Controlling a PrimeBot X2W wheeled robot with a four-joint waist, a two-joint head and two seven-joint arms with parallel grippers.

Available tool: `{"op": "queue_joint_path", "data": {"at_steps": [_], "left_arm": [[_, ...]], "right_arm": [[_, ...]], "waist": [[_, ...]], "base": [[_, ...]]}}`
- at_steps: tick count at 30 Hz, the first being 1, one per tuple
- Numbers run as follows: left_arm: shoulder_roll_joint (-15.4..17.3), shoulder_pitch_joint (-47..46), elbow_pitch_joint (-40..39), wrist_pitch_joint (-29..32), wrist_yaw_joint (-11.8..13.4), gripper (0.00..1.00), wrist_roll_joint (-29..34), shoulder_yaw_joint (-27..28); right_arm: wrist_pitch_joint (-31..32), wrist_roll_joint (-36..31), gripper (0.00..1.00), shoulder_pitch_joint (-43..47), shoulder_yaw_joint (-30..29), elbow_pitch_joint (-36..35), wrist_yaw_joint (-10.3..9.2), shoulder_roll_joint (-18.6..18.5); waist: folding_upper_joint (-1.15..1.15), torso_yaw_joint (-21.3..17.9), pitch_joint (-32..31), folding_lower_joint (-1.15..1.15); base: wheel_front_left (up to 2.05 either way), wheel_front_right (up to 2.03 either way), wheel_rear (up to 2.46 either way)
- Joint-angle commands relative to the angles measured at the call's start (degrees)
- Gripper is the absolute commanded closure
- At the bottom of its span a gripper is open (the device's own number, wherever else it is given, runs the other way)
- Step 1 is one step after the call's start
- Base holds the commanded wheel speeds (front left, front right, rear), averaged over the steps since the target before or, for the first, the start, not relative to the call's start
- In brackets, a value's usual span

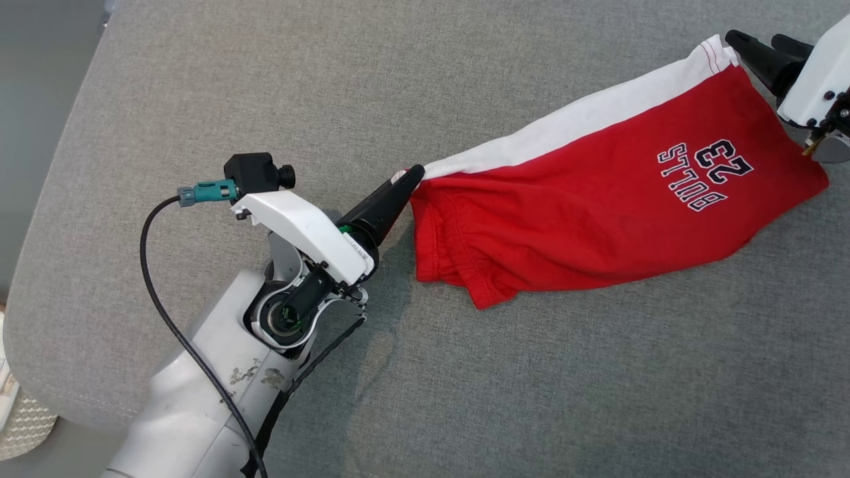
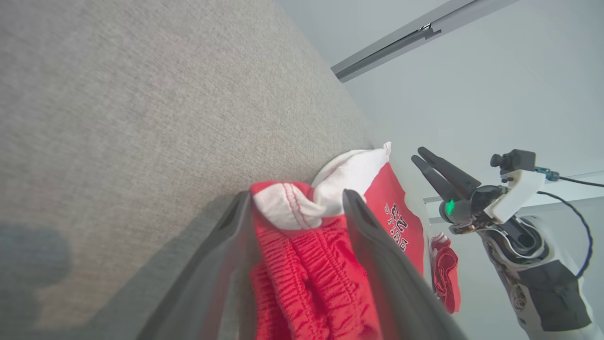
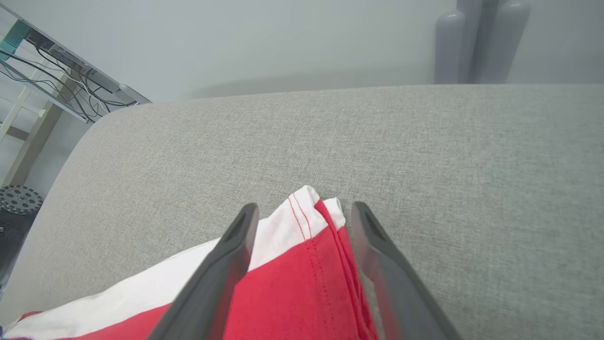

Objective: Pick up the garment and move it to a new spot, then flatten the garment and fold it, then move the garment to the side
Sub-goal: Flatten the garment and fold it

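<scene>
Red shorts [image 1: 597, 199] with a white side stripe and a "BULLS 23" print lie stretched across the grey cushion [image 1: 465, 372]. My left gripper [image 1: 413, 176] is low at the bunched waistband end [image 2: 302, 245]. Its jaws stand apart, and the ruffled red elastic and a white corner fill the gap between them. My right gripper [image 1: 754, 38] is at the far hem corner [image 3: 311, 208]. It is open, one finger on each side of the white and red corner, and the corner's tip pokes out past the fingertips. The left wrist view also takes in the right gripper [image 2: 419, 156].
The cushion's rounded edge [image 1: 40, 219] runs down the left, with floor beyond it. A metal frame with cables [image 3: 56, 71] stands past the far corner. Bare grey fabric lies in front of the shorts.
</scene>
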Motion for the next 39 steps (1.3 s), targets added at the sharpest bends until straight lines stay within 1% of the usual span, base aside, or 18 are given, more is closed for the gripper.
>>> {"op": "queue_joint_path", "data": {"at_steps": [1,7,9,12,15,20,22,25,27,29,31,33,37,39], "left_arm": [[0.13,-0.82,0.75,-0.72,-0.36,0.00,0.34,0.34],[0.32,-0.90,2.98,-3.70,0.06,0.00,1.06,1.44],[0.39,-0.85,3.78,-5.27,0.24,0.00,1.46,2.02],[1.64,-0.51,5.02,-9.11,0.93,0.00,4.34,1.75],[2.24,0.99,5.48,-13.75,1.38,0.00,7.16,1.61],[4.12,4.18,4.35,-21.33,2.22,0.00,11.60,1.09],[5.18,5.95,3.63,-23.88,2.97,0.00,14.38,0.45],[6.79,8.37,2.06,-26.09,5.02,0.00,18.97,0.25],[7.67,10.44,0.97,-26.74,6.84,0.00,22.71,0.51],[8.40,12.19,-0.89,-26.89,9.07,0.00,27.59,2.02],[8.01,15.13,-3.24,-26.91,10.64,0.00,32.10,3.76],[7.25,18.23,-5.46,-26.89,11.52,0.00,35.22,6.37],[6.19,23.62,-9.64,-26.90,12.23,0.00,42.90,10.90],[5.10,26.89,-11.67,-26.90,11.84,0.00,46.43,13.18]], "right_arm": [[-1.19,-0.54,0.00,-0.22,-0.01,0.57,-0.03,0.32],[-4.12,-1.26,0.00,1.47,0.13,1.83,-0.03,0.71],[-6.42,-1.82,0.00,2.26,0.12,1.81,-0.03,0.74],[-10.54,-2.20,0.00,4.53,0.27,0.98,-0.03,1.04],[-15.56,-2.91,0.00,7.48,0.72,-0.77,-0.03,0.89],[-25.76,-5.52,0.00,13.53,2.09,-4.56,-0.03,0.91],[-29.52,-5.95,0.00,16.28,2.02,-5.88,-0.03,0.96],[-33.65,-7.75,0.00,19.90,2.13,-7.05,-0.03,0.65],[-35.15,-8.80,0.00,22.30,1.74,-7.53,-0.03,1.15],[-36.18,-9.73,0.00,24.63,0.82,-7.79,-0.03,1.58],[-36.83,-10.22,0.00,26.99,-0.44,-8.20,-0.03,2.43],[-37.17,-10.80,0.00,29.39,-1.83,-8.64,-0.03,3.12],[-37.61,-13.65,0.00,34.07,-5.30,-9.68,-0.03,4.76],[-37.69,-17.63,0.00,36.11,-8.04,-11.27,-0.03,5.35]], "waist": [[0.00,-0.19,-0.35,0.00],[0.00,-0.85,-1.88,0.00],[0.00,-1.20,-2.84,0.00],[0.00,-2.00,-4.77,0.00],[0.00,-3.08,-7.17,0.00],[0.00,-5.27,-11.90,0.00],[0.00,-6.28,-13.75,0.00],[0.00,-7.63,-15.87,0.00],[0.00,-8.46,-17.03,0.00],[0.00,-9.25,-18.15,0.00],[0.00,-10.00,-19.07,0.00],[0.00,-10.73,-19.90,0.00],[0.00,-11.89,-21.60,0.00],[0.00,-12.46,-22.54,0.00]], "base": [[0.00,0.00,0.00],[0.00,0.00,0.00],[0.00,0.00,0.00],[0.00,0.00,0.00],[0.00,0.00,0.00],[0.00,0.00,0.00],[0.00,0.00,0.00],[0.00,0.00,0.00],[0.00,0.00,0.00],[0.00,0.00,0.00],[0.00,0.00,0.00],[0.00,0.00,0.00],[0.00,0.00,0.00],[0.00,0.00,0.00]]}}
